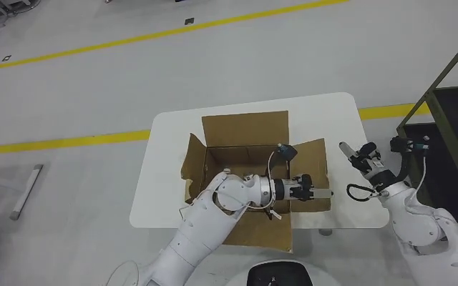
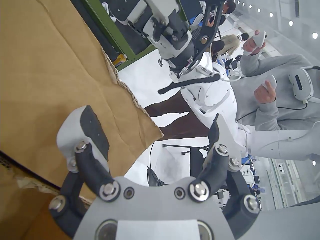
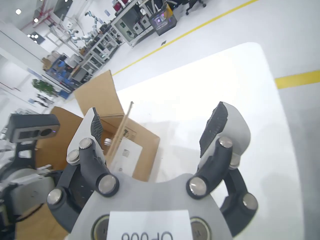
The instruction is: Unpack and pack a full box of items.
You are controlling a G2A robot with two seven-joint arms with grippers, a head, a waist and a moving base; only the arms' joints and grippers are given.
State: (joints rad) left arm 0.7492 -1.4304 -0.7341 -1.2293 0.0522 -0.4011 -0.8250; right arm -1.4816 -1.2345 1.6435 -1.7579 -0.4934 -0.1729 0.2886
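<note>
Working at the open box (image 1: pixel 243 129) mid-table (image 1: pixel 168 189), left gripper (image 2: pixel 152 123) spread wide over the right flap (image 1: pixel 316 159), right gripper (image 3: pixel 157 118) likewise spread above the table's right edge. Probably folding that flap outward: press near the crease, slowly, without dragging the box.

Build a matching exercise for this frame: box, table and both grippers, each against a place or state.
Things:
1. left gripper
2. right gripper
3. box
4. table

Places or states:
a. white, rounded corners
b. open, above bare table beside the box
c. open, above a box flap
d. brown, flaps folded out

Pairs: 1-c, 2-b, 3-d, 4-a
</note>
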